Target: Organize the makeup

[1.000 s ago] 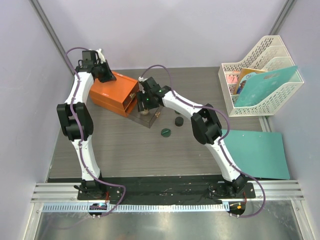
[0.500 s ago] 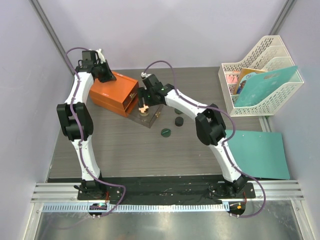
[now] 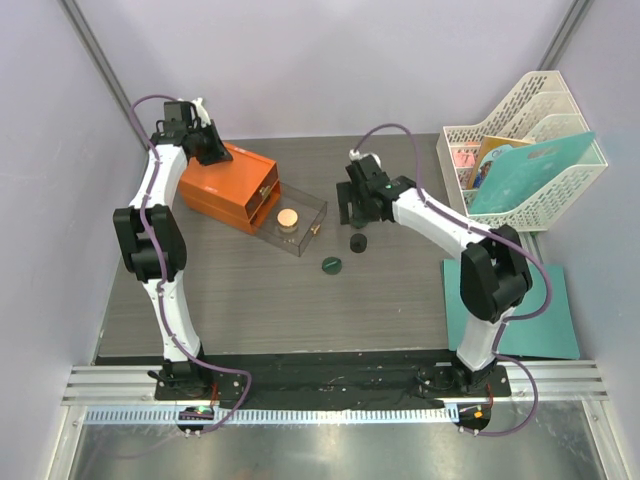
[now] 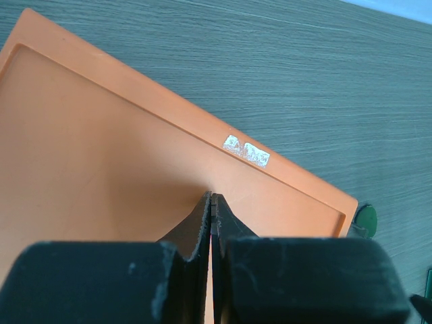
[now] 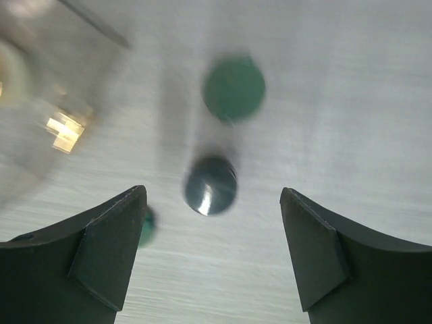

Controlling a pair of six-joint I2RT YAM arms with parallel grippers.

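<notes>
**Right pincer** (image 5: 212, 197) poised over the dark round jar (image 5: 210, 185), jaws spread wide and holding nothing. The jar stands on the bench (image 3: 400, 290), almost centred between the two fingers.

**Left pincer** (image 4: 211, 202) fully closed and gripping nothing, its tips set against the lid of the orange drawer box (image 4: 101, 135), probably to steady it.

**Likely step:** a pick of this jar for the clear drawer (image 3: 312, 208), which is pulled out and already holds the tan-lidded jar (image 3: 288, 217).

**To do it well:**
- Descend vertically, keeping the jar centred.
- Close across its full diameter, low on the side wall.
- Lift high enough to clear the drawer's rim.

**Shapes and materials:**
- **Jar:** short and cylindrical, with a glossy top that catches light. Its smooth round wall may slide out of an off-centre squeeze.
- **Green disc** (image 3: 332, 265): flat and matte, lying near the jar on the bench, not touching it.
- **Bench:** grey wood-grain laminate.
- **Box:** matte orange plastic with a raised edge.
- **Drawer:** hard transparent plastic with a small gold-coloured pull.
</notes>
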